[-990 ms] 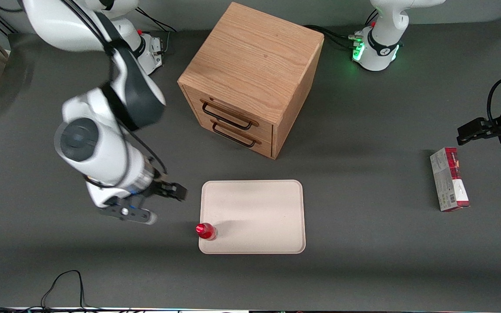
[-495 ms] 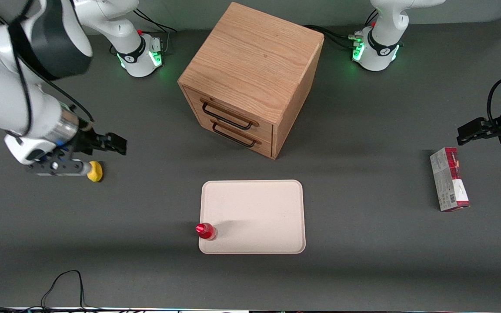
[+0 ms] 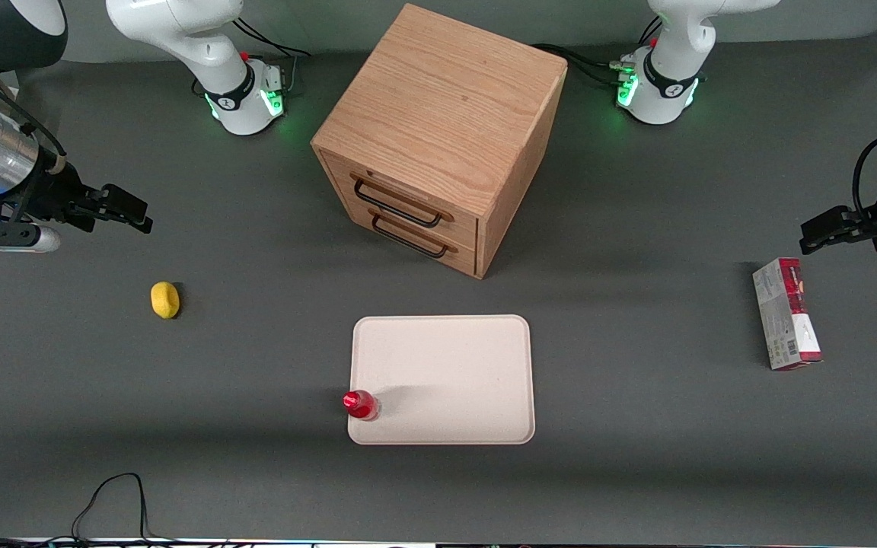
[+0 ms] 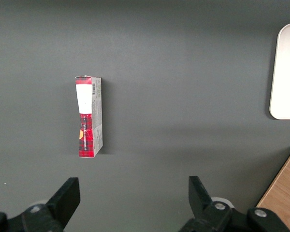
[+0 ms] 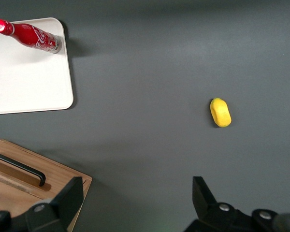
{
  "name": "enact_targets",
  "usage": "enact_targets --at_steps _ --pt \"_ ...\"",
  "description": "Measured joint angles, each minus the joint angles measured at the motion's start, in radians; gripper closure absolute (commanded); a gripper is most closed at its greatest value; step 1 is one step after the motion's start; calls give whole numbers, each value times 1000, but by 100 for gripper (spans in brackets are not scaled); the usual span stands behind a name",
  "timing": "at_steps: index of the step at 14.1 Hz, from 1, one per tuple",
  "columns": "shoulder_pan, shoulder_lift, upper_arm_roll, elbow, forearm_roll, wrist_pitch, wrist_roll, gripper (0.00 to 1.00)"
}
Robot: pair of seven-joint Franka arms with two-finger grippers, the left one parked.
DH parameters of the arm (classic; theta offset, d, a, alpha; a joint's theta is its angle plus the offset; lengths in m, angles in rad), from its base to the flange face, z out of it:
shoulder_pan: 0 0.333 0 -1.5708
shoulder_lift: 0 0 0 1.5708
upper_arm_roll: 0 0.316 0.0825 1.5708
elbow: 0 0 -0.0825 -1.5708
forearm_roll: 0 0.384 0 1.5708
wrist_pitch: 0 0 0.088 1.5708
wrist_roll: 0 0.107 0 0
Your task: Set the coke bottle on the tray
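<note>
Placement done: coke bottle (image 3: 360,405) upright on tray (image 3: 454,365) corner. Pincer (image 3: 130,211) spread, empty, near counter (image 3: 636,472) edge. Next: park.

The coke bottle (image 5: 33,35) was glossy red, the tray (image 3: 446,365) smooth matt cream, the drawer cabinet (image 3: 438,129) grained wood, the worktop (image 3: 636,457) matt grey.
</note>
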Motion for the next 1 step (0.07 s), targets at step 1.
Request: enact_targets --at_steps 1 --pt "0 1 0 -1 0 1 0 0"
